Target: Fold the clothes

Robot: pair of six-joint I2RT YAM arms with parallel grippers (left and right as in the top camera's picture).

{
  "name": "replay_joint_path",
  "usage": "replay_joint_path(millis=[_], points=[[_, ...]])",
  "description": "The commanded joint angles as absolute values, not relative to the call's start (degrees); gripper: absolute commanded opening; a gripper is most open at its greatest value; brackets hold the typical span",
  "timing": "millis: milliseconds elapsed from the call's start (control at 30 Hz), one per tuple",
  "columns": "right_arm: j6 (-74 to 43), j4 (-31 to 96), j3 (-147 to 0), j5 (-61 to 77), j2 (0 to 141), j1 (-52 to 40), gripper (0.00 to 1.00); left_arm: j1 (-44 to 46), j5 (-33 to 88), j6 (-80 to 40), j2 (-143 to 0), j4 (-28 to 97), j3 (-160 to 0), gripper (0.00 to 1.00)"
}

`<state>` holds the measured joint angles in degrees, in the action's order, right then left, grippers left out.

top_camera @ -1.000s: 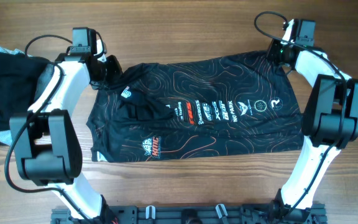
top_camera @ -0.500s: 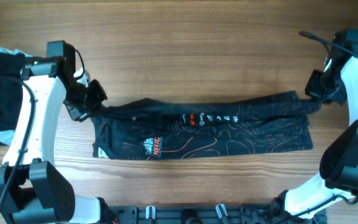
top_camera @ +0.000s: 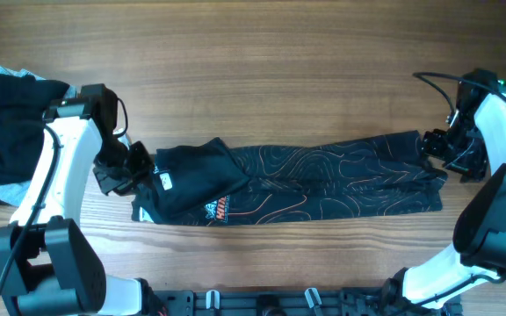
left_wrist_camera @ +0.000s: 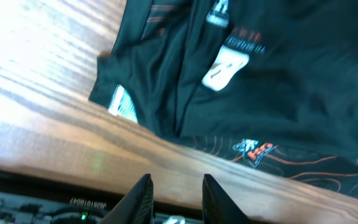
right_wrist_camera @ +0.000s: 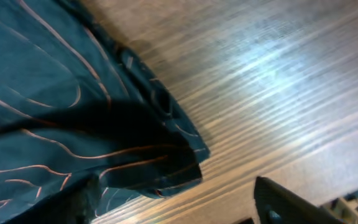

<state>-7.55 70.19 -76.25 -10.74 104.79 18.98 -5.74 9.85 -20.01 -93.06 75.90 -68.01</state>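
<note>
The clothes, a black jersey [top_camera: 306,180] with orange contour lines, lie folded into a long strip across the wooden table [top_camera: 262,70]. My left gripper [top_camera: 139,171] stands at the strip's left end, its collar end. In the left wrist view the left gripper [left_wrist_camera: 178,199] is slightly open over bare wood with nothing between its fingers, and the jersey [left_wrist_camera: 278,81] lies just beyond. My right gripper [top_camera: 430,149] is at the strip's right end. In the right wrist view its jaws [right_wrist_camera: 179,208] stand wide apart, and the jersey's corner [right_wrist_camera: 135,143] rests loose on the wood.
A pile of plain black and light-blue garments [top_camera: 7,123] sits at the far left edge, behind the left arm. A black rail [top_camera: 262,303] runs along the table's front edge. Bare wood lies behind the strip and to its right.
Both grippers drew the jersey's far edge toward the front, folding it into a strip. Both then opened and let the fabric go.
</note>
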Motion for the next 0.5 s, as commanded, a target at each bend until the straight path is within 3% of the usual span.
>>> replay_joint_path(millis=[0, 300, 333, 400, 467], points=[[-2.26, 69.1, -74.78, -4.1, 105.54, 19.22, 0.86, -6.24, 9.32, -19.75, -92.68, 74.08, -67.7, 0.27], [4.75, 49.17, -57.56, -2.33, 105.54, 19.38, 0.91, -6.22, 9.32, -19.73, -92.68, 71.83, -67.7, 0.28], [5.82, 48.56, -57.1, -0.47, 105.54, 19.38, 0.84, -6.24, 9.32, -19.73, -92.68, 71.61, -67.7, 0.28], [9.08, 48.03, -56.97, 5.26, 105.54, 19.35, 0.52, -6.22, 9.32, -19.73, -92.68, 71.29, -67.7, 0.28], [8.99, 47.99, -56.97, 5.63, 105.54, 19.35, 0.05, -6.24, 9.32, -19.73, -92.68, 70.89, -67.7, 0.27]])
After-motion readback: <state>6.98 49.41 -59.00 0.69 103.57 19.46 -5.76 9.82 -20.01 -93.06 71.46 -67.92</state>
